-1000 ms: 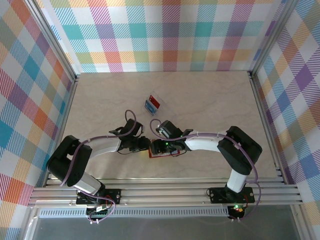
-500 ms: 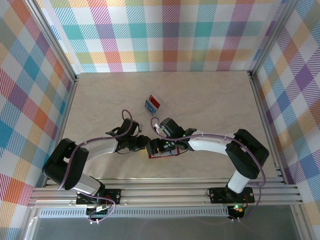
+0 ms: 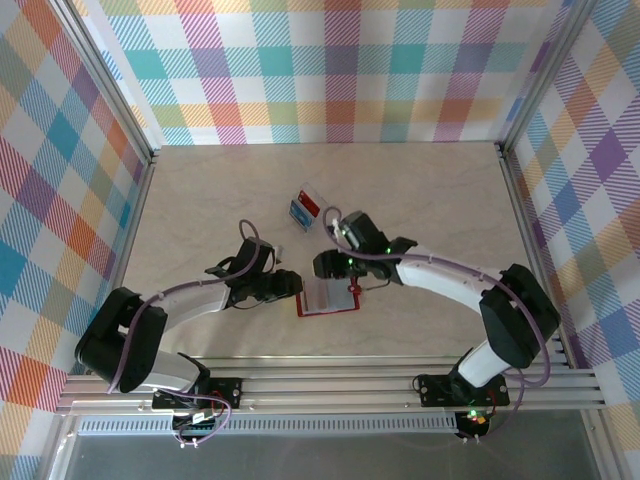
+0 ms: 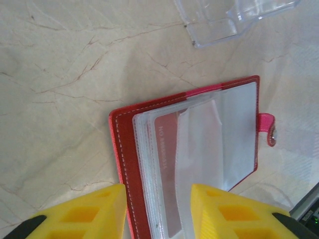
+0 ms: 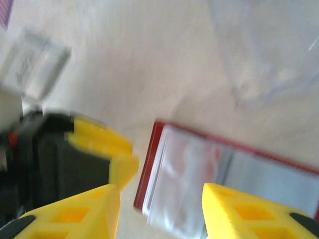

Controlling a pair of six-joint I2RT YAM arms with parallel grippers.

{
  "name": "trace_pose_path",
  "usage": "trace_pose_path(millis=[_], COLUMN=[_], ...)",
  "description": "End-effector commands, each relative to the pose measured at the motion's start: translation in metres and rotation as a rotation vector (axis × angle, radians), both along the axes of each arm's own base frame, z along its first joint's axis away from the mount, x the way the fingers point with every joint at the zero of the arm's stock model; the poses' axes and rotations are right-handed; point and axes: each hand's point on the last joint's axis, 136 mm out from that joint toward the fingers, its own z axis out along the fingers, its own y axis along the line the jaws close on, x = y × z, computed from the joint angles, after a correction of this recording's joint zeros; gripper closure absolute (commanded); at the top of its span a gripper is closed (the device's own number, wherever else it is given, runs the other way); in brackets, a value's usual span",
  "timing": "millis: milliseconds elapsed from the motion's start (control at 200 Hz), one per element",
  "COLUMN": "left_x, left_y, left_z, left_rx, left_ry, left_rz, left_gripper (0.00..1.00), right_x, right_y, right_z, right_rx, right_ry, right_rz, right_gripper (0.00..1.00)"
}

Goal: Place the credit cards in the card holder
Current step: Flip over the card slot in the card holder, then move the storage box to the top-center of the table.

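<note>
Overhead, the card holder (image 3: 327,298) lies open on the tabletop (image 3: 430,200) between the arms. The left fingers (image 3: 287,285) are at its left edge and the right fingers (image 3: 325,265) at its far edge. Blue and red credit cards (image 3: 306,208) sit in a clear case (image 3: 318,195) farther back.

From the left wrist, the left fingers (image 4: 113,211) stand apart over the holder's (image 4: 199,149) stitched side, closed on nothing. A reddish card (image 4: 167,179) shows inside one sleeve.

From the right wrist, blurred, the right fingers (image 5: 239,211) are parted and empty above the holder (image 5: 194,184).

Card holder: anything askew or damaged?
The card holder lies open on the table; one clear sleeve bows up mid-stack instead of lying flat. No tear or damage visible.
</note>
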Motion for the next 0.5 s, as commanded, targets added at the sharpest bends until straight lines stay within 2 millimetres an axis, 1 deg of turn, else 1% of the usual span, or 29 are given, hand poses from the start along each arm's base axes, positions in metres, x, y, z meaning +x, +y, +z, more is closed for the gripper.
trace_pose_path(millis=[0, 90, 100, 120, 130, 170, 265, 325, 390, 495], left_x=[0.004, 0.006, 0.006, 0.007, 0.006, 0.007, 0.01, 0.013, 0.018, 0.027], left_y=[0.01, 0.015, 0.015, 0.016, 0.017, 0.018, 0.023, 0.028, 0.029, 0.028], left_z=[0.005, 0.004, 0.004, 0.004, 0.004, 0.003, 0.003, 0.003, 0.008, 0.014], left_rx=[0.018, 0.032, 0.033, 0.034, 0.035, 0.037, 0.038, 0.024, -0.046, -0.094], left_ry=[-0.034, -0.04, -0.04, -0.04, -0.038, -0.037, -0.039, -0.03, -0.024, -0.017], left_rz=[0.031, 0.046, 0.048, 0.05, 0.051, 0.055, 0.073, 0.103, 0.145, 0.209], left_gripper=[0.6, 0.6, 0.6, 0.6, 0.6, 0.6, 0.6, 0.61, 0.61, 0.63], right_x=[0.047, 0.078, 0.081, 0.088, 0.09, 0.103, 0.128, 0.136, 0.145, 0.158], right_y=[-0.002, 0.005, 0.005, 0.007, 0.006, 0.01, 0.016, 0.022, 0.026, 0.033], right_z=[0.027, 0.039, 0.038, 0.041, 0.039, 0.045, 0.042, 0.04, 0.035, 0.03], right_rx=[-0.073, -0.12, -0.127, -0.133, -0.142, -0.148, -0.197, -0.213, -0.225, -0.225], right_ry=[-0.133, -0.189, -0.188, -0.198, -0.193, -0.203, -0.215, -0.226, -0.229, -0.235], right_rz=[-0.024, -0.018, -0.017, -0.013, -0.014, -0.006, 0.018, 0.055, 0.079, 0.11], right_gripper=[0.52, 0.52, 0.53, 0.53, 0.54, 0.55, 0.55, 0.55, 0.55, 0.55])
